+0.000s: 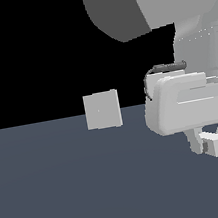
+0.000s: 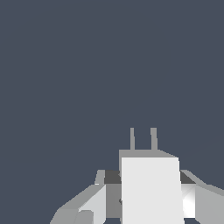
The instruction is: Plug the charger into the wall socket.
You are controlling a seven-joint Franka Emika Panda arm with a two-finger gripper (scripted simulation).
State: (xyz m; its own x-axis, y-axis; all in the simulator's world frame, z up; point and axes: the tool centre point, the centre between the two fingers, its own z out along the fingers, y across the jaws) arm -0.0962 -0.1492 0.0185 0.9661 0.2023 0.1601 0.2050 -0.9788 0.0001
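Black background fills the upper half of the exterior view, and below it a flat slate-blue desk [image 1: 69, 189] stretches across the whole lower half. Toward the exterior view's left of centre, the wall socket [image 1: 102, 110] stands upright on the far part of that surface, a pale square plate with a faint mark at its middle, straddling the line where the desk meets the black. Nothing touches it.

Further toward the exterior view's right, the arm's large light-grey body comes down from the upper edge, and its wrist block hangs above the desk. Beneath that block sits the pincer [image 1: 212, 141], its fingers closed on the charger [image 1: 217, 143], a small pale block held well apart from the socket and clear of the desk.

From the wrist view, the charger [image 2: 151, 188] shows as a bright rectangular face clamped between the two fingers [image 2: 94, 203], one on each flank. Two thin prongs [image 2: 153, 139] stick out of its far end, pointing over bare desk.
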